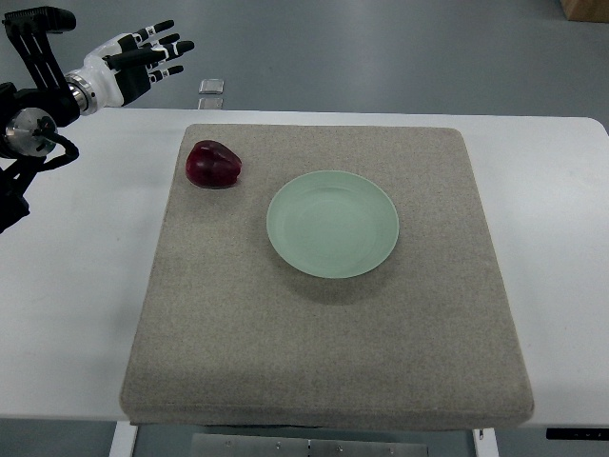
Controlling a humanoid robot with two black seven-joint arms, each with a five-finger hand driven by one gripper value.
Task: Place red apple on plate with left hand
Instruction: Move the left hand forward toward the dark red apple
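A dark red apple [213, 165] lies on the grey mat [324, 343], near its far left corner. A pale green plate [332, 223] sits on the mat to the right of the apple, a short gap between them; nothing lies on it. My left hand [152, 52] is raised at the upper left, beyond the table's far edge, above and left of the apple. Its fingers are stretched out and hold nothing. The right arm does not show.
The mat lies on a white table [76, 286]. A small clear object [211, 92] lies on the floor just past the table's far edge. A brown box corner [585, 9] shows at the top right.
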